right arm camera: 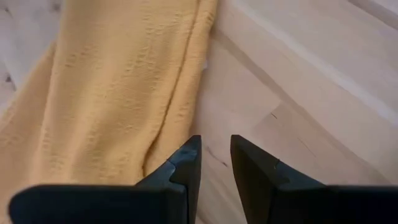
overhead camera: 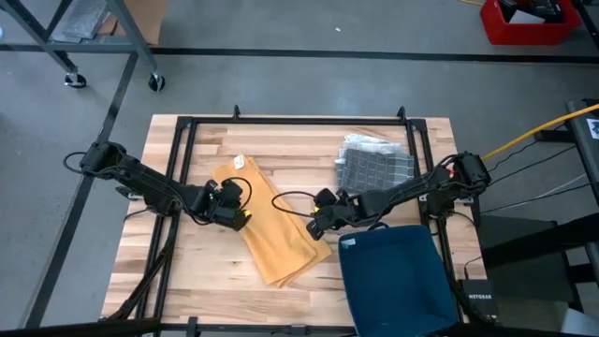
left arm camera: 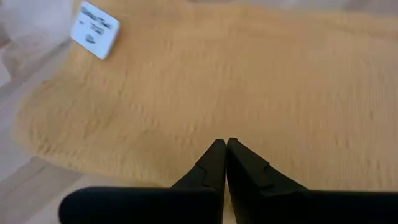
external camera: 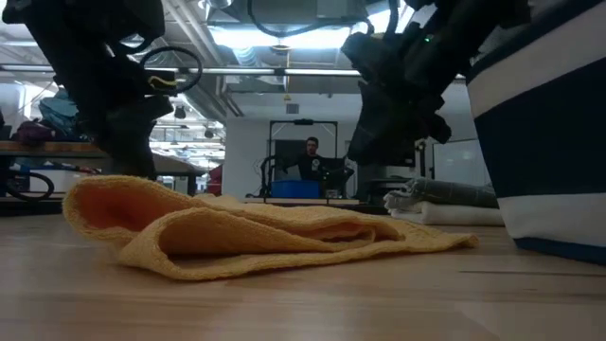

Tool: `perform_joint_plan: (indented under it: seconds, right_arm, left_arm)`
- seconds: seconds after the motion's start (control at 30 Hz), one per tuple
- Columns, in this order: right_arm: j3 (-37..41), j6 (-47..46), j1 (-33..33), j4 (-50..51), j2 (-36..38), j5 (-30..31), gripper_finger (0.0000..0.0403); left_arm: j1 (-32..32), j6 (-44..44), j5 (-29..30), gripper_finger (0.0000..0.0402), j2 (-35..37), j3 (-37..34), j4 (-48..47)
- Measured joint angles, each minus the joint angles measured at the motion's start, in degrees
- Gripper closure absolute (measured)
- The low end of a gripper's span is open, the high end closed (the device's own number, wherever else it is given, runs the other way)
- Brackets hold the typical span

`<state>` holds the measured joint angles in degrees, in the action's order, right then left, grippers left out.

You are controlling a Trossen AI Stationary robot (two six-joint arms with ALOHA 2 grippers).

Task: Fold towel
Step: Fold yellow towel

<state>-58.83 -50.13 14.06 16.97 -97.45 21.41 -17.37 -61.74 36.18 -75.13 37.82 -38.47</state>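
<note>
Bimanual towel fold, mid-task. The yellow towel lies folded into a long band running diagonally across the middle of the wooden table, its white label at the far-left end. The left gripper hovers just above the towel's left edge with its fingers pressed together and nothing between them. The right gripper sits at the towel's right edge, over bare wood beside the hem; its fingers stand a narrow gap apart and hold nothing.

Risks. With neither gripper holding cloth, a descent at the present right-hand position would likely close on wood rather than hem. The low view shows the layers lying loose and puffed at the left end, so a pinch may catch only the top ply, and the fold would open or skew when lifted. A one-sided pull could drag the whole band across the table.

Containers. A dark blue bin stands at the near right, just beside the right arm; its contents cannot be made out. A folded grey towel lies on the table at far right, in no container.
</note>
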Motion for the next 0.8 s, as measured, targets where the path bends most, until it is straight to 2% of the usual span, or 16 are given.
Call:
perform_joint_plan:
  seconds: [0.27,0.43,0.57,0.67,0.8]
  right_arm:
    - [-1.0,0.9,0.0,-0.2,-0.5,-1.6,0.0319]
    - [-5.6,-0.5,0.2,-0.2,-6.0,-6.7,0.036]
    - [-12.4,3.9,0.2,-0.1,-11.5,-11.0,0.0393]
    - [-16.7,6.0,0.2,3.3,-14.6,-10.4,0.0398]
    - [-19.7,5.2,0.2,13.5,-16.9,-7.9,0.0388]
  left_arm:
    - [0.0,0.4,-1.7,0.0396,0.0,0.0,-0.1]
    - [0.0,0.3,-1.7,0.0396,0.0,0.0,-0.2]
    - [0.1,0.3,-1.7,0.0396,0.0,0.0,-0.1]
    - [0.1,1.3,-1.7,0.0396,0.0,0.0,-0.2]
    - [0.1,2.1,-1.7,0.0396,0.0,0.0,-1.8]
